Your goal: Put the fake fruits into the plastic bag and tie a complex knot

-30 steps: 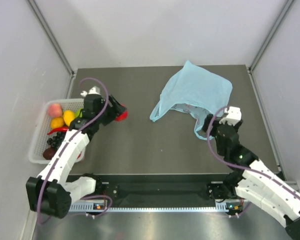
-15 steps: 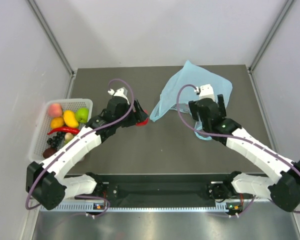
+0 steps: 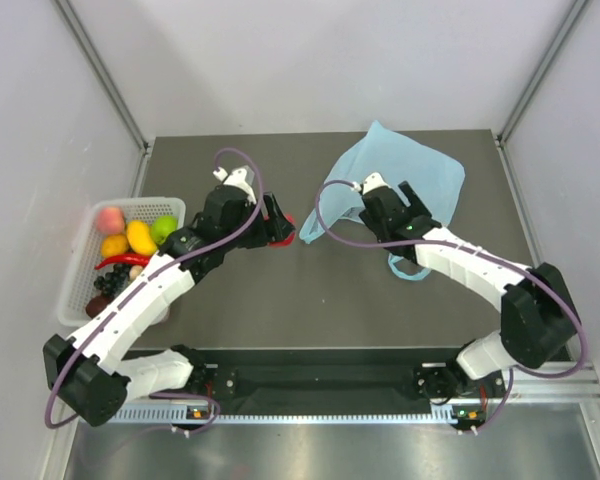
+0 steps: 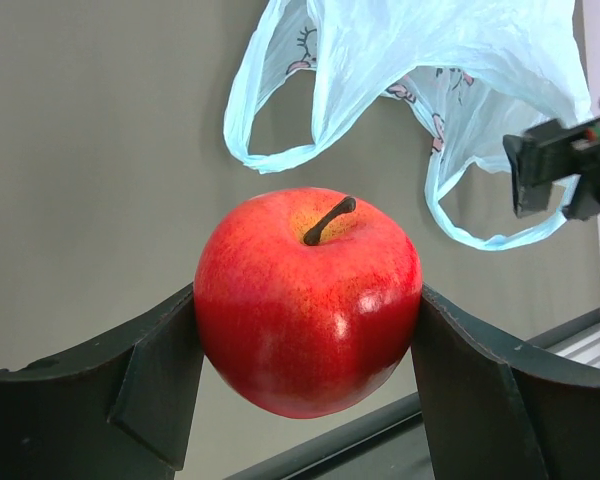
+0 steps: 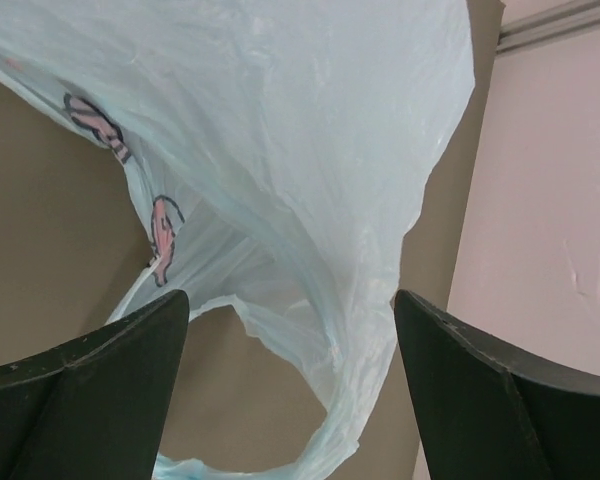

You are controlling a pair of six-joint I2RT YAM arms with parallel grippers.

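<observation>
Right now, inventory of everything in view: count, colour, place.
red apple: 1, red, in left gripper beside the bag
plastic bag: 1, light blue, far right of table
basket: 1, white, table's left edge
peach: 1, pink, in basket
mango: 1, yellow, in basket
green apple: 1, green, in basket
orange fruit: 1, orange, in basket
dark fruits: count unclear, dark, basket's near end
table: 1, dark grey
left gripper: 1, black, shut on red apple
right gripper: 1, black, open over bag's handle

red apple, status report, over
Left end effector shut on glossy red plastic apple. Right end effector open over thin light-blue plastic bag, gripping nothing. Bag lies slack, not tied. Nothing between apple and bag.
</observation>
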